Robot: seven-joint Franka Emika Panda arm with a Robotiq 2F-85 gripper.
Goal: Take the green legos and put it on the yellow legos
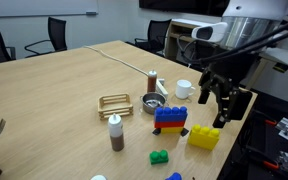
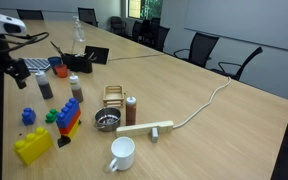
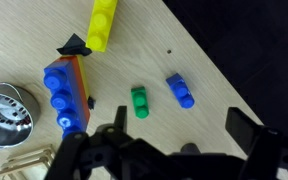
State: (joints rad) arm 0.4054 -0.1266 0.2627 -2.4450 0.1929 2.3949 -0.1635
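Note:
The green legos (image 3: 139, 101) lies flat on the wooden table, also seen in both exterior views (image 1: 159, 157) (image 2: 51, 116). The yellow legos (image 3: 102, 24) is a longer block lying apart from it near the table edge (image 1: 204, 137) (image 2: 32, 146). My gripper (image 3: 179, 130) is open and empty, hovering above the table (image 1: 224, 100) (image 2: 17, 72). In the wrist view the green brick sits just ahead of the gap between the fingers, close to the left one.
A blue-and-red brick stack (image 3: 64, 90) (image 1: 170, 118) stands to one side of the two. A small blue brick (image 3: 180, 90) lies beside the green one. A metal pot (image 1: 151, 103), white cup (image 1: 183, 89), bottles (image 1: 116, 133) and a wooden rack (image 1: 115, 103) stand further in. The table edge (image 3: 209, 60) is close.

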